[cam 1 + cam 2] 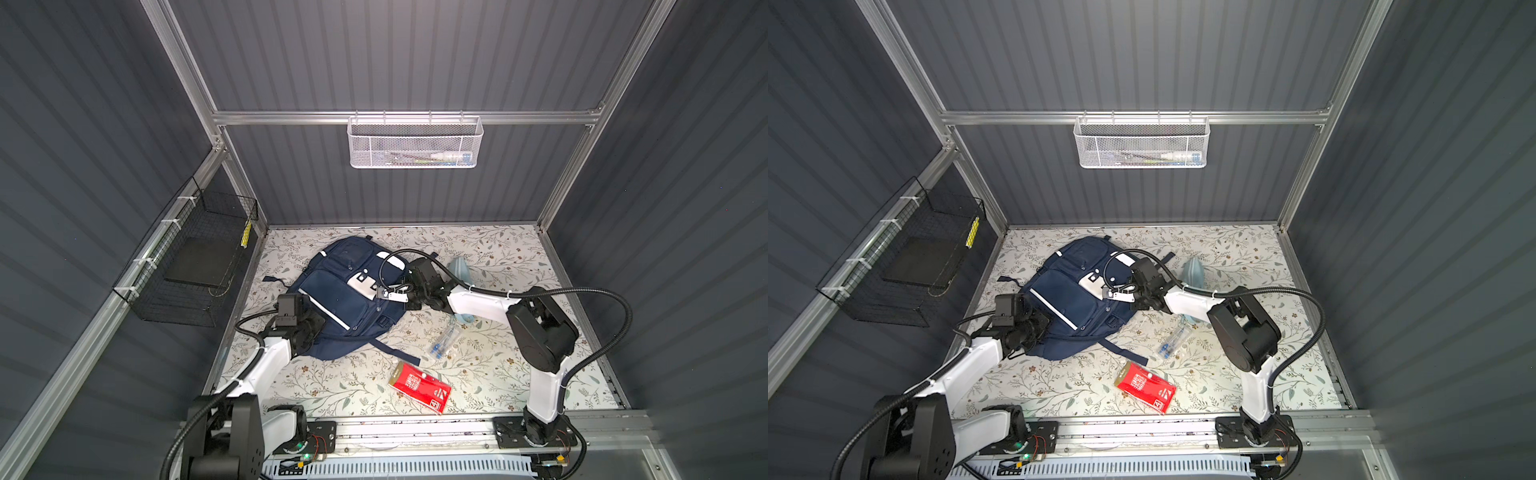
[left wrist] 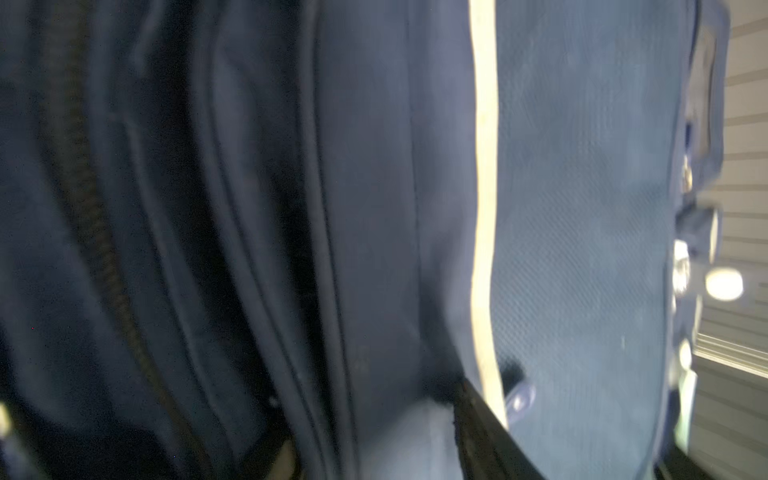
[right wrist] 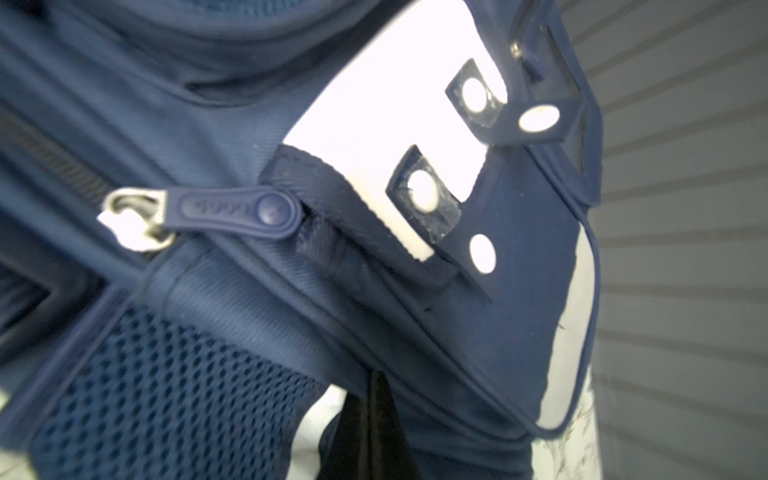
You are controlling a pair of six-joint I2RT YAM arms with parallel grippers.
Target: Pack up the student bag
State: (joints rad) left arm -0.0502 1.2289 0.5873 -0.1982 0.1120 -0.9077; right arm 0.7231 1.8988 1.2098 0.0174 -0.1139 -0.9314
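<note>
Student bag point(image 1: 349, 299) lies front up on the floral table point(image 1: 498, 365), left of centre toward the back. Right gripper point(image 1: 405, 296) is closed tight at the bag's right edge beside the white patch point(image 3: 395, 104); can't tell if fabric is pinched. Left gripper point(image 1: 313, 329) presses the near-left side; opening can't be read.

White-striped navy student bag point(image 1: 332, 291), floral-patterned table point(image 1: 498, 257); red packet point(image 1: 420, 387), pale-blue pouch point(image 1: 460, 268)

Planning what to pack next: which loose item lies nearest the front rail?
The red packet; the clear pen pack and light-blue pouch lie farther back.
</note>
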